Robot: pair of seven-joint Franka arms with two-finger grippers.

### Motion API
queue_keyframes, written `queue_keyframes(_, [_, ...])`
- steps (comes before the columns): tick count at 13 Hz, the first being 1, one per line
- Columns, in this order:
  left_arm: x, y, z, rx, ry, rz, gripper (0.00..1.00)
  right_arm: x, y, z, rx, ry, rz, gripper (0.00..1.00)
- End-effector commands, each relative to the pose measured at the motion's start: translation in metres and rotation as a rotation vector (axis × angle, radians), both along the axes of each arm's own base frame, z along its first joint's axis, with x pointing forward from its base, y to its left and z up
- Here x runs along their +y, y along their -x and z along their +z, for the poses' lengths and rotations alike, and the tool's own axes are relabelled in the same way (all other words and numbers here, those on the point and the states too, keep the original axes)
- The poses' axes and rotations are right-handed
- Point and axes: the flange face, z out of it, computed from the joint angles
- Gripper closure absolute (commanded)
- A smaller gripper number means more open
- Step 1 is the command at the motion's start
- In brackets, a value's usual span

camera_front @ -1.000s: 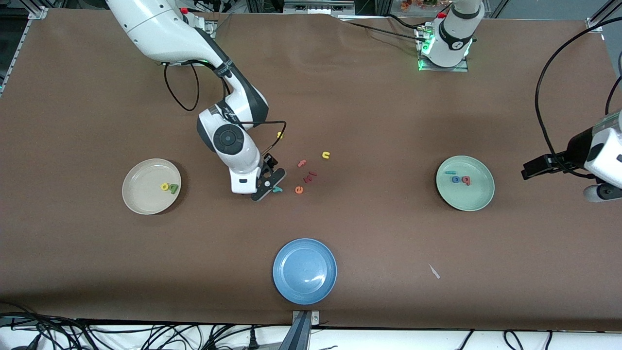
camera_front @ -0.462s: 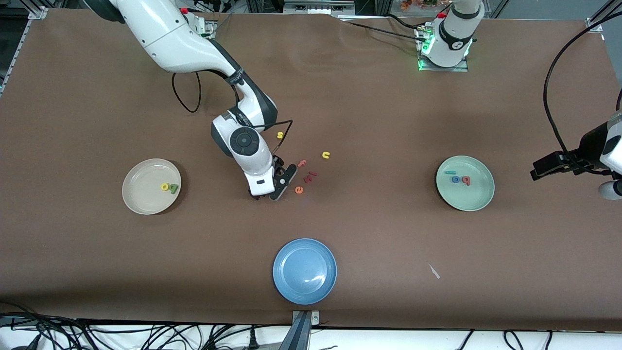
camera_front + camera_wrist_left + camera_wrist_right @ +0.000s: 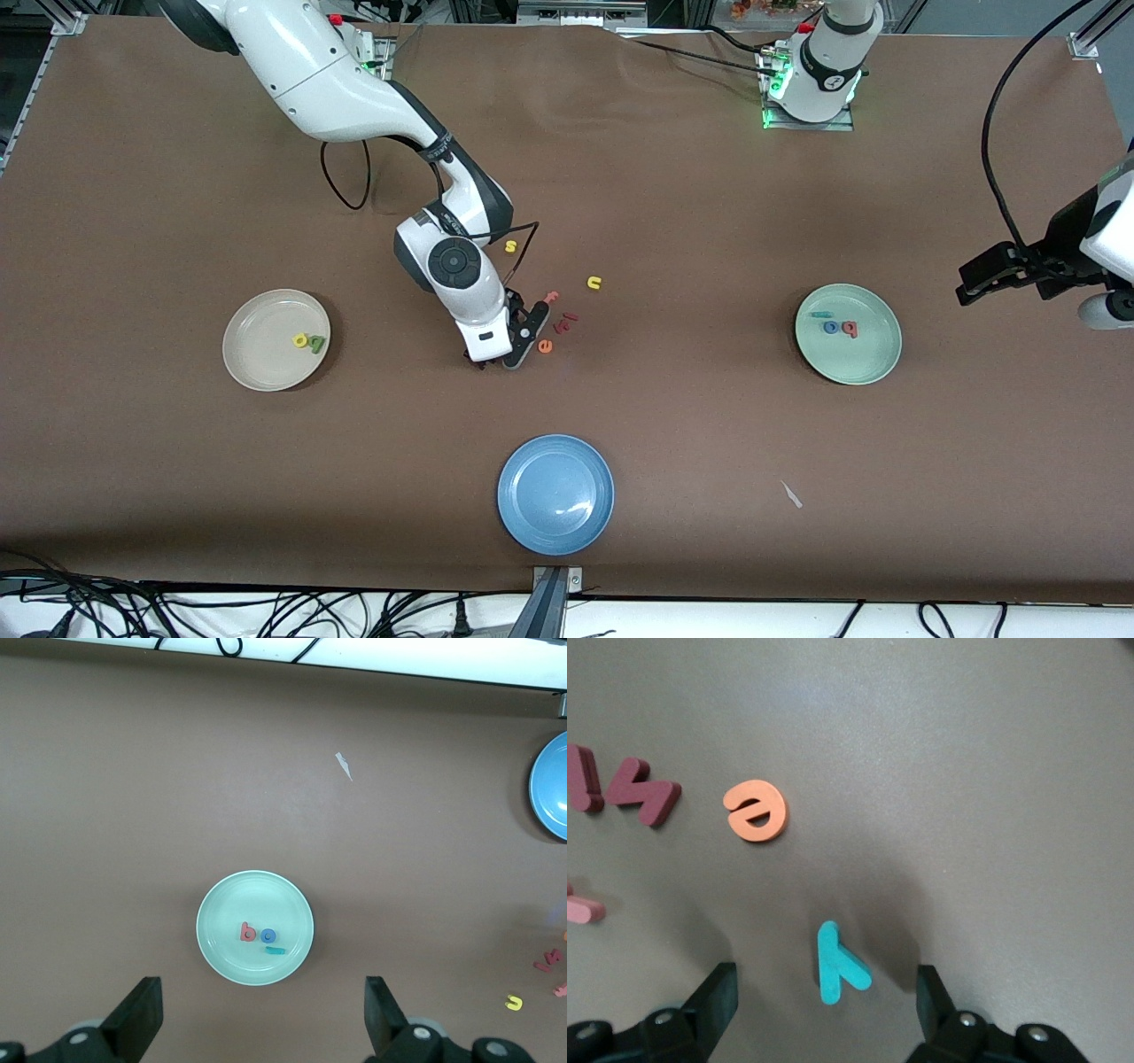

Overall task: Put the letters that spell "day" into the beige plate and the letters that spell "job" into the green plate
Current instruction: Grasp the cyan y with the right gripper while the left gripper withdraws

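The teal y (image 3: pixel 840 964) lies flat on the brown table, between the fingers of my open right gripper (image 3: pixel 824 997), which touch nothing. From the front, that gripper (image 3: pixel 507 353) hides the y. The beige plate (image 3: pixel 261 354) holds the yellow a (image 3: pixel 300 339) and the green d (image 3: pixel 315 343). In the green plate (image 3: pixel 855 359) lie the teal j (image 3: pixel 821 314), the blue o (image 3: pixel 831 327) and the pink-red b (image 3: pixel 850 329). My left gripper (image 3: pixel 261 1028) waits open and empty, up in the air beside the green plate (image 3: pixel 221 948).
An orange e (image 3: pixel 545 346) lies close beside the right gripper, with dark red letters (image 3: pixel 567 319), a pink f (image 3: pixel 551 297), a yellow u (image 3: pixel 594 283) and a yellow s (image 3: pixel 510 246) around it. A blue plate (image 3: pixel 555 494) sits near the front edge.
My right gripper has moved toward the left arm's end of the table and now covers the teal y. The left arm has shifted a little at the table's end.
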Motion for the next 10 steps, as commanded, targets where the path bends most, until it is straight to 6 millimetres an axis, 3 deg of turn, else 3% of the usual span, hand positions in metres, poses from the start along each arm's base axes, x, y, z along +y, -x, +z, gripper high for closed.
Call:
queue_keyframes(1, [-0.015,0.006,-0.002,0.038,-0.023,-0.052,0.0,0.006,-0.003,-0.007,-0.008,0.003,0.027,0.24])
queue_keyframes(2, [-0.026,0.009,-0.001,0.05,-0.053,-0.058,0.0,0.006,-0.003,-0.008,-0.003,0.005,0.026,0.4])
queue_keyframes(4, [-0.02,0.014,0.008,0.045,-0.001,-0.011,0.0,0.006,-0.003,-0.006,-0.003,0.007,0.026,0.61])
queue_keyframes(7, [-0.001,0.022,0.005,0.063,0.019,-0.146,0.0,0.006,-0.003,-0.006,-0.002,0.007,0.022,0.77])
queue_keyframes(10, [-0.001,0.023,-0.006,0.097,0.007,-0.176,0.0,0.005,-0.004,-0.005,-0.004,0.005,0.016,0.94])
